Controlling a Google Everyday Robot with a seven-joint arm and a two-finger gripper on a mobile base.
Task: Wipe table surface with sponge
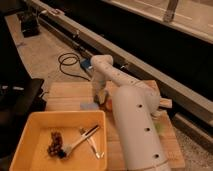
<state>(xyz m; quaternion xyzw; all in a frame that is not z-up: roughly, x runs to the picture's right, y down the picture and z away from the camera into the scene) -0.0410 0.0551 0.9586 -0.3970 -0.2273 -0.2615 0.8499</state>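
Right, I've got the sponge [90,106] lying flat on the wooden bench [67,93], just beyond the far rim of the yellow tray [26,139]. My gripper [100,96] hangs off the white arm [132,125], pointing down, just beside the sponge and a touch behind it. It is closed, but I can't tell whether it touches the pad. The sponge looks to me like a thin, soft, very light thing. It should squash under pressure and buckle if it's pinched at a corner, so I'd take it across the short sides, near the middle, and press down gently enough that it drags flat along the planks. The tray sits close by, so I judge the wiping room lies out to the left and along the far planks.
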